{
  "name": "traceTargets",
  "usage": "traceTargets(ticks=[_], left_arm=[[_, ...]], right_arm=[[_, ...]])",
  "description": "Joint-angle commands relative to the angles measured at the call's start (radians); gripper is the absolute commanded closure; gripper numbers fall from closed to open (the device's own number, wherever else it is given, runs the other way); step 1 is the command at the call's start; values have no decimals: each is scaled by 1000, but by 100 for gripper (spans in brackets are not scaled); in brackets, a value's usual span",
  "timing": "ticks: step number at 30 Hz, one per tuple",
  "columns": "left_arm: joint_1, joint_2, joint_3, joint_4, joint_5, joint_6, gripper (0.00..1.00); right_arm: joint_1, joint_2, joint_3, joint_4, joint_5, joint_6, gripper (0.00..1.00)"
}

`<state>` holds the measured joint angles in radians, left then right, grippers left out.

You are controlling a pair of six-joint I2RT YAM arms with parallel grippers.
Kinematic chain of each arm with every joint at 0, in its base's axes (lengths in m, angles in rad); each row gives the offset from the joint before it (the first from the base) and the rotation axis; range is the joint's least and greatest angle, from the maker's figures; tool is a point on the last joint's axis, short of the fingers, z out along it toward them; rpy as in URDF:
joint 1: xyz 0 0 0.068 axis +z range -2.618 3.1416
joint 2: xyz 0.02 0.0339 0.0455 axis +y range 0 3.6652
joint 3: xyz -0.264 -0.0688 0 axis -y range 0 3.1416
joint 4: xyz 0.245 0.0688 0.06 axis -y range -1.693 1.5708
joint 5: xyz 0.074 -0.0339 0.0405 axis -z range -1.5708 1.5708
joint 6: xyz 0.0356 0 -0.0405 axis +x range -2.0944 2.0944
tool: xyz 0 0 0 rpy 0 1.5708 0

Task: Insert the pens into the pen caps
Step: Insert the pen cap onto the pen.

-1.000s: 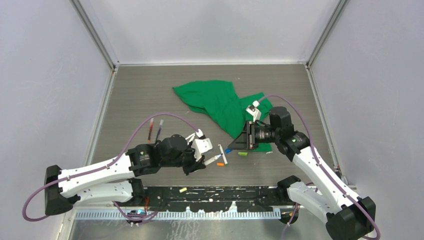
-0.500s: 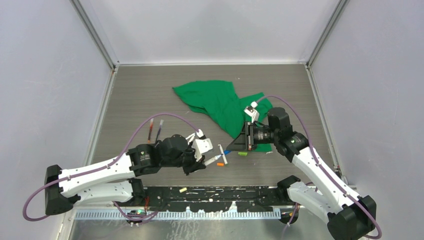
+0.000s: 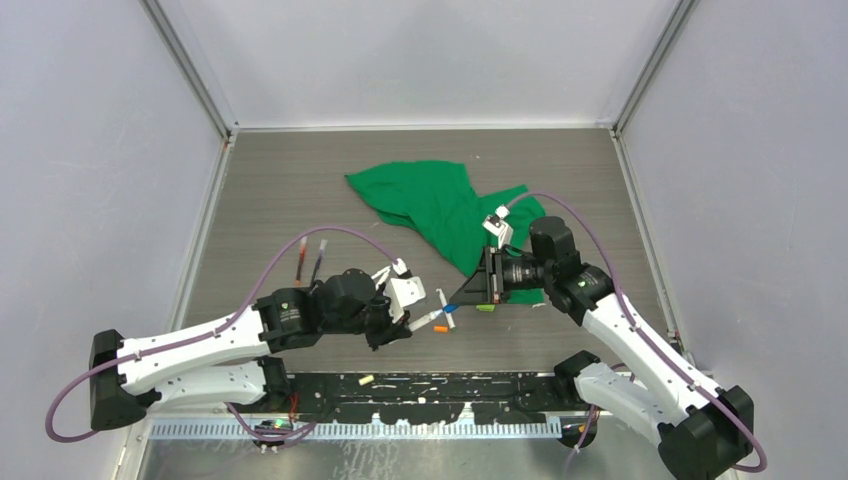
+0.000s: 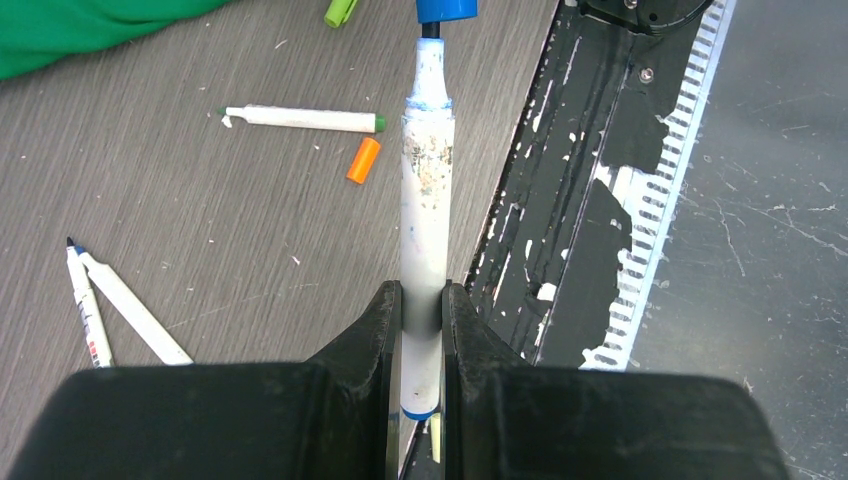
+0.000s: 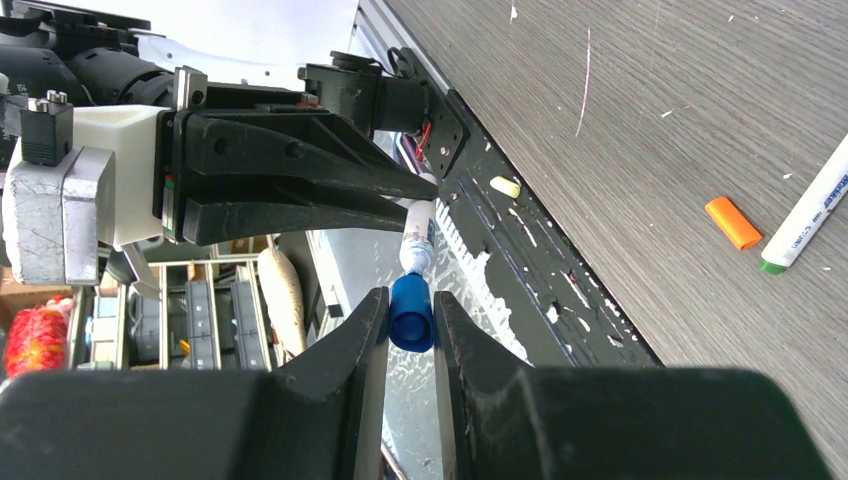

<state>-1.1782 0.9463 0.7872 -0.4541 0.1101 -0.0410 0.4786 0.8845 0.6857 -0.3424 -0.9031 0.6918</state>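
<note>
Left wrist view: pen (image 4: 424,230) clamped between jaws, tip at blue cap (image 4: 445,9).

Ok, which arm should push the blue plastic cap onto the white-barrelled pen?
Right, probably: the right gripper pinches the cap at the tip of the pen; the left gripper only clamps its barrel.

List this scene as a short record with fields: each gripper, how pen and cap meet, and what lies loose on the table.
left gripper: shut on pen
right gripper: shut on blue cap
fit: pen tip at the cap's mouth, not seated
lying loose: orange cap, green-ended pen, two more pens, green cap
cloth: crumpled, beyond the grippers
</note>
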Motion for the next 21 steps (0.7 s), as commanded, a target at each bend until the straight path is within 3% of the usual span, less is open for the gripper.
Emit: traceTargets(ticks=[1,21], left_arm=[[-3,-16,49,41,16,-7,100],[-3,27,71,149,33,-7,100]], right_arm=[[16,1,0,54,9,11,85],[112,29,-54,127,85,39,85]])
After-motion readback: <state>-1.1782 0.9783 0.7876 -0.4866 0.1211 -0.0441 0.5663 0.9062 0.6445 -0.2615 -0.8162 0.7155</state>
